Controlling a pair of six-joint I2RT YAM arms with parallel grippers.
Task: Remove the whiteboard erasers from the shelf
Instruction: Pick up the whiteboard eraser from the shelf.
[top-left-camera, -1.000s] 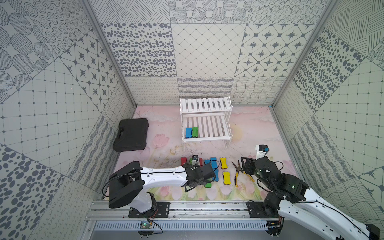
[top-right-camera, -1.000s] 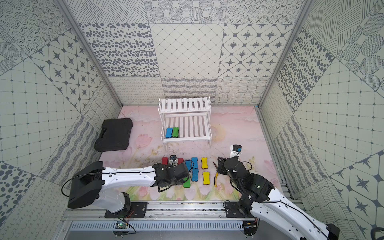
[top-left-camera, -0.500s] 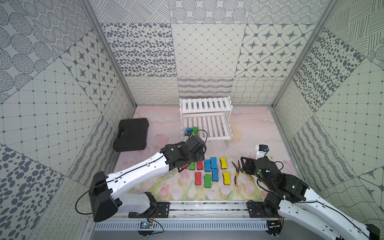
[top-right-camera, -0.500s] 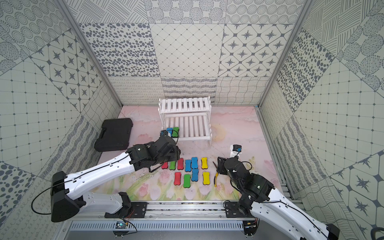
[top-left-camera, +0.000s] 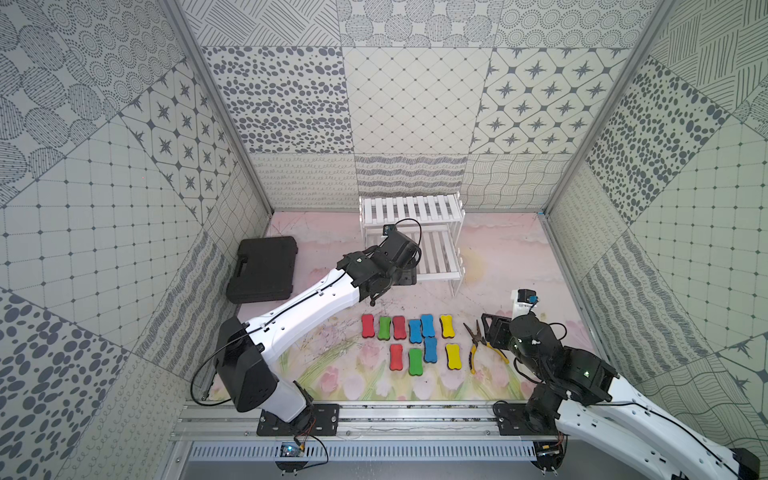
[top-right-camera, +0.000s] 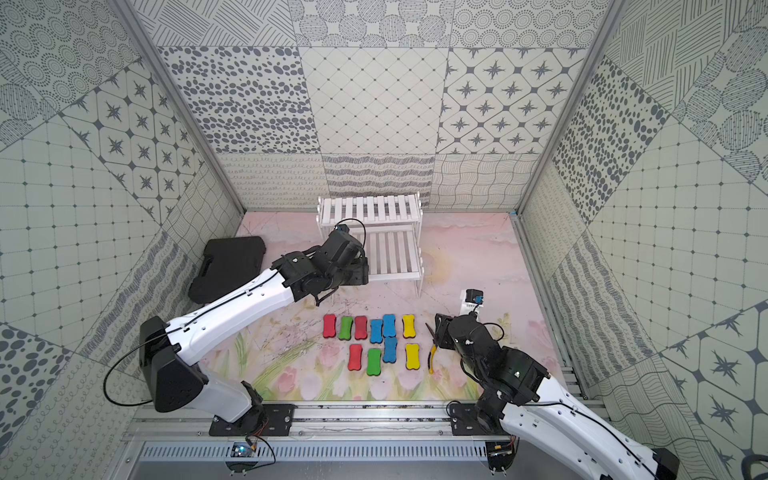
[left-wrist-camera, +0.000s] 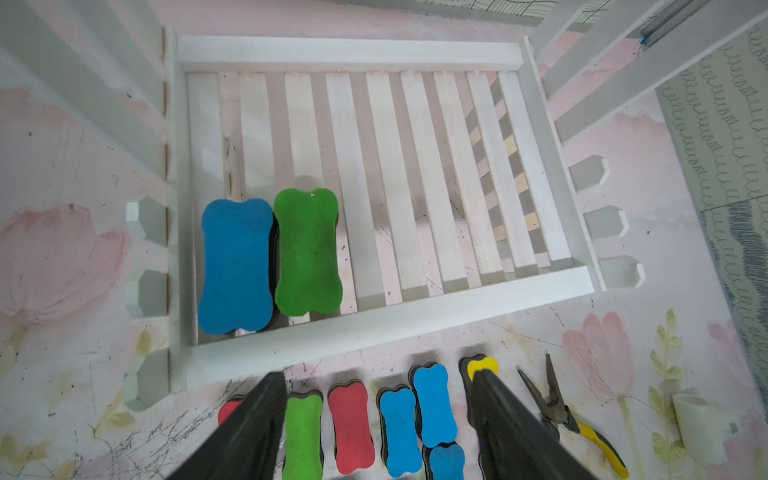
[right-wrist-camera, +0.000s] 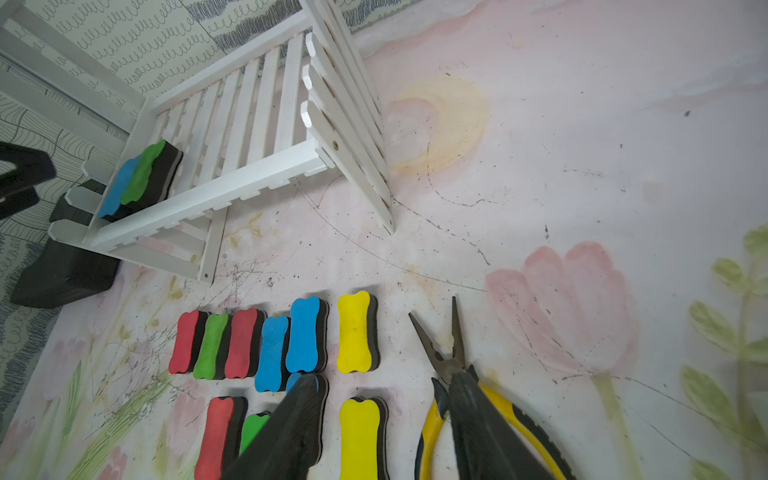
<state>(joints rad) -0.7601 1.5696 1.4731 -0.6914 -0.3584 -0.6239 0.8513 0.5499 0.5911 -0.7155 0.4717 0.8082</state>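
Left claw (left-wrist-camera: 378, 374) hangs empty with its jaws spread wide, just short of the front rail of the shelf (left-wrist-camera: 390, 322). A second ago it was low over the rows on the tabletop with its jaws narrower. It has since swung back to the shelf while opening, which reads as one drop-off finished and the next pick beginning.

Two pieces remain on the lower tier, at one end: the blue eraser (left-wrist-camera: 235, 266) and the green eraser (left-wrist-camera: 307, 251), side by side and touching. The upper tier looks bare in both top views.

Ten erasers (top-left-camera: 409, 343) already lie in two rows on the tabletop (top-left-camera: 498, 257) in front of the shelf. The right claw (right-wrist-camera: 374, 382) hovers open beside them, over the yellow-handled pliers (top-left-camera: 478, 345). The black case (top-left-camera: 264, 274) sits well apart.
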